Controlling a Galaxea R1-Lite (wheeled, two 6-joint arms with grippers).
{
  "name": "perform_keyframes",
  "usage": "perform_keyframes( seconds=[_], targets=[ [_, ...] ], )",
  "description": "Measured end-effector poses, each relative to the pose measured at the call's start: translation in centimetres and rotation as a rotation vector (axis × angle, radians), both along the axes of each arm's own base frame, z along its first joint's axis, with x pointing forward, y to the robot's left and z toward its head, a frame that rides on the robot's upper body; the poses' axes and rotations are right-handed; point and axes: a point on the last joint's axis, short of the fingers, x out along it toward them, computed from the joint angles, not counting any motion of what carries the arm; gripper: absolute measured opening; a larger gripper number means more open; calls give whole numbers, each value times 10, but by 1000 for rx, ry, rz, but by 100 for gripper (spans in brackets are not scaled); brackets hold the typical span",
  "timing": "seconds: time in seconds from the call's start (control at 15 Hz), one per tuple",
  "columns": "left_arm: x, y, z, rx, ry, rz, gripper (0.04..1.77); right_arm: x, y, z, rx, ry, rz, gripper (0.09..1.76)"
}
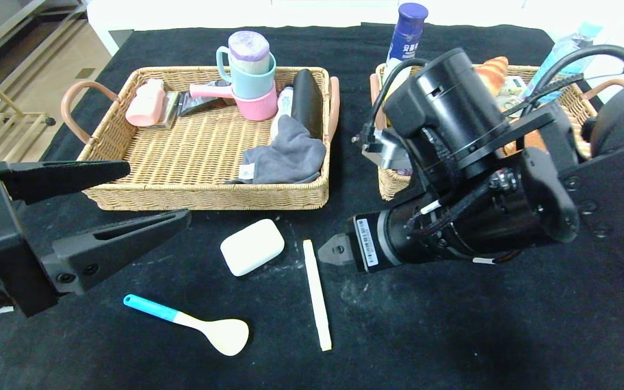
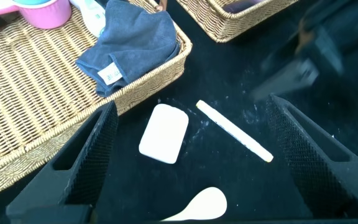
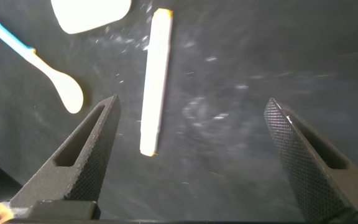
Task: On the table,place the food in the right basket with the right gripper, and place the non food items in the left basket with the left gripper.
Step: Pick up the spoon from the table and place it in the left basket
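Our right gripper [image 3: 188,155] hangs spread wide and empty over the worktop [image 1: 453,325], a white stick [image 3: 152,81] just beside one finger. Our left gripper [image 2: 194,168], equally wide and empty, hovers with the soap [image 2: 164,133] and spoon [image 2: 197,205] between its fingers.

The left gripper [image 1: 149,197] is held low with jaws wide apart; the right gripper [image 3: 191,124] is likewise spread, pointed downward.

Both arms were matte black. The right arm [image 1: 474,179] had round housings, looping black cables, screws and a white barcode label near its wrist. The left end effector [image 1: 128,197] had long tapered fingers [image 2: 86,162] with cross-hatched pads.
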Motion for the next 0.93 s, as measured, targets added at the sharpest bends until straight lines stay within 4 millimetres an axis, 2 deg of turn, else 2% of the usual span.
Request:
perform_keyframes(
  seconds=[0.67, 0.93],
  targets=[
    [-1, 0, 0, 0, 2, 0, 172, -10, -77, 50, 48, -144, 63, 170],
    [0, 0, -1, 2, 7, 0, 172, -20, -113, 58, 43, -194, 106, 170]
  ],
)
